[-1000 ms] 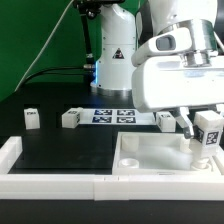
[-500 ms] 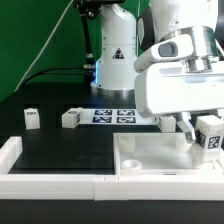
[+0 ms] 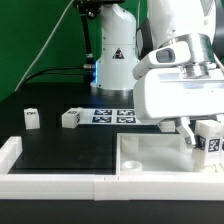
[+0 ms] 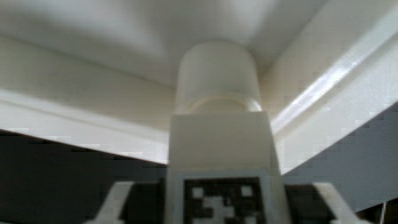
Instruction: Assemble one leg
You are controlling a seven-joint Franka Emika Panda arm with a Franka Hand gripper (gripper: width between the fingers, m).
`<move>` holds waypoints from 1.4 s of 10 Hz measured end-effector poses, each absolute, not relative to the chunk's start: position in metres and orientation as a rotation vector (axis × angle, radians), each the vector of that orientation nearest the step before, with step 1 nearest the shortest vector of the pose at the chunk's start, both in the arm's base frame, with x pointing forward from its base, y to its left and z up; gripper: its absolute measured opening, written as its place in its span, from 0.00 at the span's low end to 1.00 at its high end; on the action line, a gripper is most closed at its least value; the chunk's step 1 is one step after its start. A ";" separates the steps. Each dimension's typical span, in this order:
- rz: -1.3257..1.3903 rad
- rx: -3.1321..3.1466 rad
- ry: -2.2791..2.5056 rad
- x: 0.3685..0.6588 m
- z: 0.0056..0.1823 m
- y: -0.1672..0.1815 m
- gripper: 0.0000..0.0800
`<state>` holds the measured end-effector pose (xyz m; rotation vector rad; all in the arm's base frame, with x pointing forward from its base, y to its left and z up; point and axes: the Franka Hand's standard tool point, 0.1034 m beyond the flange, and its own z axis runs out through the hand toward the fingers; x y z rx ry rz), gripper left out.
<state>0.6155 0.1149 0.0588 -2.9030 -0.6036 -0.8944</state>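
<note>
The tool (image 3: 204, 136) is clamped on the leg (image 3: 212, 143), holding it over the white panel (image 3: 150, 156) at the exterior view's right; another leg (image 3: 70, 118) stands well apart.

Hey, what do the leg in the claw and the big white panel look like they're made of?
The leg: probably hard plastic, smooth white, faint sheen on its rounded end. The panel: seemingly the same white plastic, matte, with moulded-looking round sockets.
</note>
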 end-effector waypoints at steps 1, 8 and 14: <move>-0.893 -2.903 -0.604 0.615 0.059 0.115 0.59; -0.877 -2.911 -0.617 0.619 0.083 0.114 0.81; -0.586 -2.958 -0.625 0.612 0.085 0.124 0.81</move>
